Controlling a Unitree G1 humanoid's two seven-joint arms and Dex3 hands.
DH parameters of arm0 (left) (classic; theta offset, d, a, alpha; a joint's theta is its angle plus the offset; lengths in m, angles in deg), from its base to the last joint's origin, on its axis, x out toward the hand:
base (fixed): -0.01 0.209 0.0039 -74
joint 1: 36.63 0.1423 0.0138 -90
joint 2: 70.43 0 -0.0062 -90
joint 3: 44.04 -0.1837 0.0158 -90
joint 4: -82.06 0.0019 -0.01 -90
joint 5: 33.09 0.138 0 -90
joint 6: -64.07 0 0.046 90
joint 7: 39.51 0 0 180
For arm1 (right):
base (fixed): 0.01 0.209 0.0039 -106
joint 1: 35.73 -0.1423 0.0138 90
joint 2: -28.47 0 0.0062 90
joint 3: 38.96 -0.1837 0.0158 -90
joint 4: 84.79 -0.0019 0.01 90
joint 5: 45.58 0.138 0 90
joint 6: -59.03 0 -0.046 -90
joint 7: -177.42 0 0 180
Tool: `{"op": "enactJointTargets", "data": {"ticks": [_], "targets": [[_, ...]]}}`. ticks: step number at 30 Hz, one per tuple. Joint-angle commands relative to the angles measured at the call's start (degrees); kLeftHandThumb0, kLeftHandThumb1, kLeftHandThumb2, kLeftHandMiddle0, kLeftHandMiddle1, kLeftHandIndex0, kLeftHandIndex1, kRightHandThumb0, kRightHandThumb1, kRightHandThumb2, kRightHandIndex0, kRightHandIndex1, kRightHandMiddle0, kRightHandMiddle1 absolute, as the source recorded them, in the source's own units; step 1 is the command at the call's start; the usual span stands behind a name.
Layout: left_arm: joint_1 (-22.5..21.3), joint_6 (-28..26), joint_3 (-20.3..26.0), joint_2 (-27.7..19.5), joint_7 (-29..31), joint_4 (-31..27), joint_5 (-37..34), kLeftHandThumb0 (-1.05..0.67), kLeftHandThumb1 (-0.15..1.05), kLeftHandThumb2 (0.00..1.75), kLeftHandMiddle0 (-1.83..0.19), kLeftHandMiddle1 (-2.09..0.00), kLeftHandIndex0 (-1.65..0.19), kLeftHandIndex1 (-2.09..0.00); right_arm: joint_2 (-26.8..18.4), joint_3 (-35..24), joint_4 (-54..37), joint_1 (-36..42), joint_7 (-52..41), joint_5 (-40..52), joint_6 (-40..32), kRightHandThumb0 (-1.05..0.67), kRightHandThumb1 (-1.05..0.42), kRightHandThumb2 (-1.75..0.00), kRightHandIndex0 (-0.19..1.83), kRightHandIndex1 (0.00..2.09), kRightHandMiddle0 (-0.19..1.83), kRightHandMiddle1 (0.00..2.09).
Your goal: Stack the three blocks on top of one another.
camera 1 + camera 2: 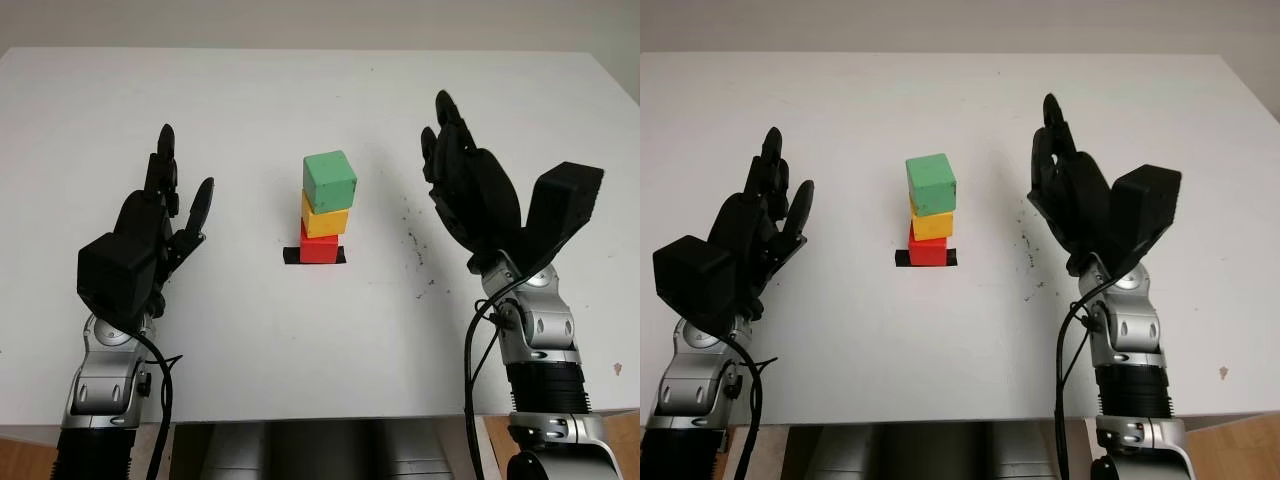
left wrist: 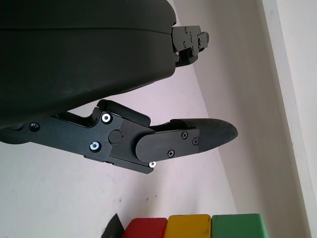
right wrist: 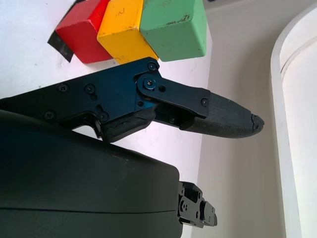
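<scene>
Three blocks, green block [image 1: 330, 177] on yellow block [image 1: 326, 220] on red block [image 1: 319, 246], stand mid-desk [image 1: 300, 350]; left hand [image 1: 165, 215] and right hand [image 1: 465, 180] flank them, released.

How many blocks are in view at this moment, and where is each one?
3, in one stack mid-table: the red block at the bottom on a black tape mark, the yellow block on it, the green block on top. None looks hidden.

a white table [image 1: 300, 90] is filling most of the frame, a pale wall is running along the top edge, and wooden floor [image 1: 620, 440] is showing at lower right.
</scene>
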Motion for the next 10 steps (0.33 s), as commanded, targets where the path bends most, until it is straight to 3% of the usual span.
{"op": "enactJointTargets", "data": {"ticks": [1, 10], "targets": [[-0.2, 0.6, 0.4, 0.5, -0.4, -0.3, -0.2, -0.66, 1.05, 0.50, 0.15, -0.05, 0.13, -0.06, 0.6, 0.4, 0.5, 0.6, 0.8, -0.6, 1.3, -0.74, -1.05, -0.74, -0.19, 0.00, -0.19, 0.00], [0.8, 2.7, 1.1, 2.6, -1.1, -0.6, -2.1, -0.65, 1.05, 0.53, 0.16, -0.05, 0.13, -0.05, 2.0, 1.7, 1.3, 1.9, 2.9, -2.5, 1.9, -0.76, -1.05, -0.77, -0.19, 0.00, -0.19, 0.00]]}}
